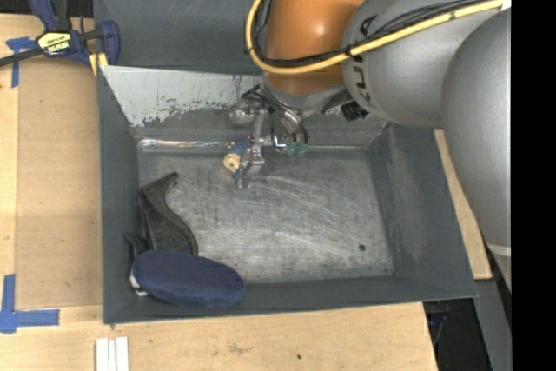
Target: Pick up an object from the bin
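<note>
Bin [304, 217]: grey, the floor marked with pale scratches, the back wall paler and flecked dark.
Padded oval [187, 282]: plain dark blue.
Curved piece [161, 217]: black, or possibly very dark grey.
Small piece [233, 161]: tan.
Gripper [249, 162]: silver.
Wrist cover [304, 30]: orange.
Cable [391, 35]: yellow.
Arm [452, 65]: grey.

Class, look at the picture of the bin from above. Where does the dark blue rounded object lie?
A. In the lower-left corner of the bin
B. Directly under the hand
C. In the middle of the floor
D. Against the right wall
A: the dark blue rounded object sits in the lower-left corner of the bin, beside a black curved object and well apart from the hand.
</note>
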